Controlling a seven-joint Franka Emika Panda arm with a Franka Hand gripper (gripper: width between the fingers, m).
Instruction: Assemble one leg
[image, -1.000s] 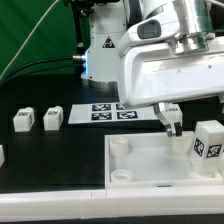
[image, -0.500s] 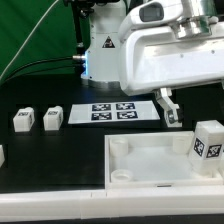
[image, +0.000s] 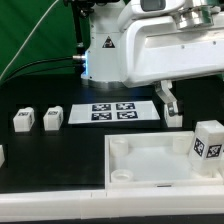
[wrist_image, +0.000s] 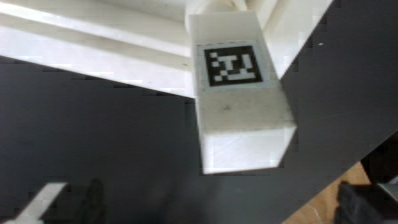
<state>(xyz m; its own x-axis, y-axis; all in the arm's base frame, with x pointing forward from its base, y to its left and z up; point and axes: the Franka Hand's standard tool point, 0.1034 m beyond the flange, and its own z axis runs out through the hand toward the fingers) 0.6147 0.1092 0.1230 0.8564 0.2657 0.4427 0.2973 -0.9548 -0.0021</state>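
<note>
One leg, a white block with a black-and-white marker, stands upright at the right end of the large white tray-shaped piece. The wrist view shows the same leg against the tray-shaped piece. My gripper hangs above the tray-shaped piece's far edge, above and behind that leg and apart from it. Its jaws are open and empty; in the wrist view only the fingertips show. Two more legs lie at the exterior view's left.
The marker board lies flat behind the tray-shaped piece. Another white part sits at the exterior view's left edge. The arm's white body fills the upper right. A green backdrop stands behind.
My gripper has risen. The leg and the other parts have stayed put.
</note>
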